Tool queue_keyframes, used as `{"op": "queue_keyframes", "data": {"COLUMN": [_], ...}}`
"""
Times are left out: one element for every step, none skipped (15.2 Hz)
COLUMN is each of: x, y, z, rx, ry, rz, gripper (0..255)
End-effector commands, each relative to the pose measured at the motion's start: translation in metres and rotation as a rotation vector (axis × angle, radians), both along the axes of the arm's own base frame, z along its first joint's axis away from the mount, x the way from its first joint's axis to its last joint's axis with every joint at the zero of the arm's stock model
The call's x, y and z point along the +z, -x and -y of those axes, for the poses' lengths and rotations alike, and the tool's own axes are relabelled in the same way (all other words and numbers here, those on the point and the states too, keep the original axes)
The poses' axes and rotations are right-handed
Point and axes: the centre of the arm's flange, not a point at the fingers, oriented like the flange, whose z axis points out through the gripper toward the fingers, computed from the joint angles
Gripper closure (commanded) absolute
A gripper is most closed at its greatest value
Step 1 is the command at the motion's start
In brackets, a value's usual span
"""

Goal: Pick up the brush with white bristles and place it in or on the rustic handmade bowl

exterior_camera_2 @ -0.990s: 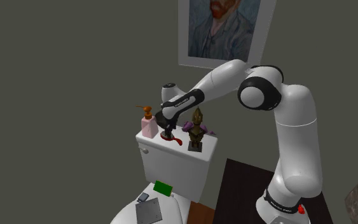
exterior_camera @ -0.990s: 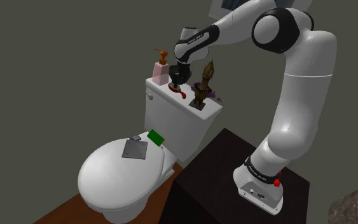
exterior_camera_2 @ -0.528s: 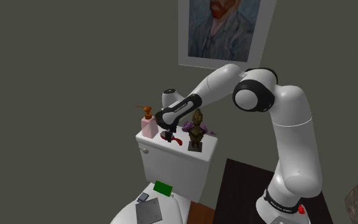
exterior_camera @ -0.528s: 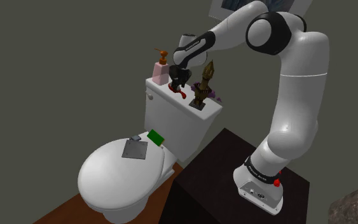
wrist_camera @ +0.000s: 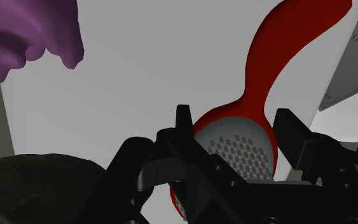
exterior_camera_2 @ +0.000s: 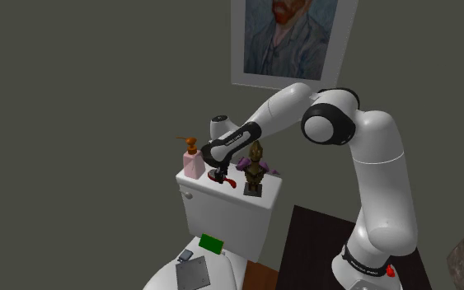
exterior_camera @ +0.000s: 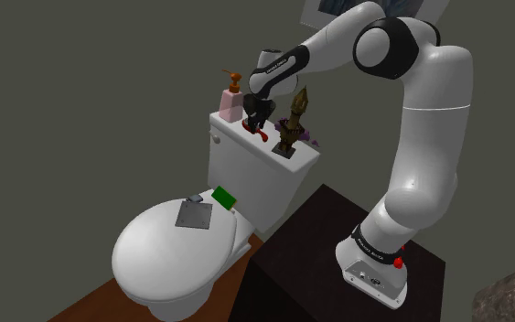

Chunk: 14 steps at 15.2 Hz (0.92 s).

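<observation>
Dim, flat, even lighting

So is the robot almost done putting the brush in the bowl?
Not nearly. Done: the claw is right at the bristle head of the red brush. In hand: the grab itself; the brush lies on the white toilet tank lid, not lifted yet. Left: lifting it, carrying it past the brown figurine to the purple bowl, and letting go there.
</observation>
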Motion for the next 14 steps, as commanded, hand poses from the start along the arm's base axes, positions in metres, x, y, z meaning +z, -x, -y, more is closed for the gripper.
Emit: {"op": "queue_keyframes", "data": {"x": [0.000, 0.000, 0.000, 0.000, 0.000, 0.000, 0.000, 0.000, 0.005, 0.011, 0.016, 0.021, 0.026, 0.032], "y": [0.000, 0.000, 0.000, 0.000, 0.000, 0.000, 0.000, 0.000, 0.000, 0.000, 0.000, 0.000, 0.000, 0.000], "z": [0.000, 0.000, 0.000, 0.000, 0.000, 0.000, 0.000, 0.000, 0.000, 0.000, 0.000, 0.000, 0.000, 0.000], "rx": [0.000, 0.000, 0.000, 0.000, 0.000, 0.000, 0.000, 0.000, 0.000, 0.000, 0.000, 0.000, 0.000, 0.000], "ry": [0.000, 0.000, 0.000, 0.000, 0.000, 0.000, 0.000, 0.000, 0.000, 0.000, 0.000, 0.000, 0.000, 0.000], "rz": [0.000, 0.000, 0.000, 0.000, 0.000, 0.000, 0.000, 0.000, 0.000, 0.000, 0.000, 0.000, 0.000, 0.000], "gripper": [255, 255, 255, 255, 255, 255, 255, 255, 255, 255, 255, 255, 255, 255]}}
